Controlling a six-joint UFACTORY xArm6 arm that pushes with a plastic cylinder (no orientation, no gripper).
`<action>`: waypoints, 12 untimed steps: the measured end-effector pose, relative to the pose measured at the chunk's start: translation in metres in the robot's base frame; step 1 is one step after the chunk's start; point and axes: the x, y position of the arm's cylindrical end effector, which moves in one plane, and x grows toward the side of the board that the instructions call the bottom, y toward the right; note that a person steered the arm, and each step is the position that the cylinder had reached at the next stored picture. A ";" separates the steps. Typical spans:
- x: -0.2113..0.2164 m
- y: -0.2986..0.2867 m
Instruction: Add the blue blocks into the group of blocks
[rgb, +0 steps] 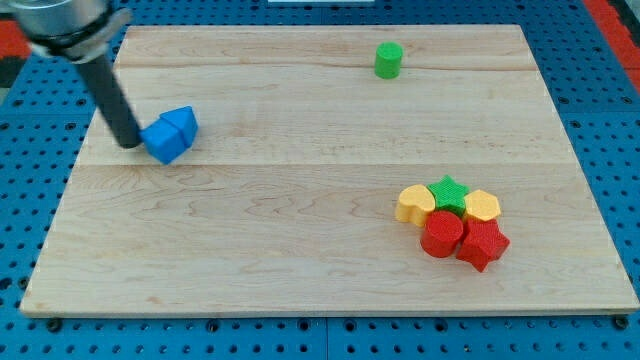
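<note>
Two blue blocks sit touching each other at the view's left: a blue cube-like block (163, 142) and a blue wedge-shaped block (183, 123) just up and right of it. My tip (130, 143) is right against the left side of the lower blue block. The group of blocks lies at the view's lower right: a yellow heart-like block (413, 204), a green star (449, 192), a yellow block (483, 206), a red cylinder (442, 234) and a red star-like block (483, 243), all packed together.
A green cylinder (388, 60) stands alone near the view's top, right of centre. The wooden board (300, 270) lies on a blue pegboard surface (20, 200); its edges run close to the frame borders.
</note>
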 end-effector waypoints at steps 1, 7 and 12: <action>-0.016 0.054; 0.073 0.145; 0.050 0.136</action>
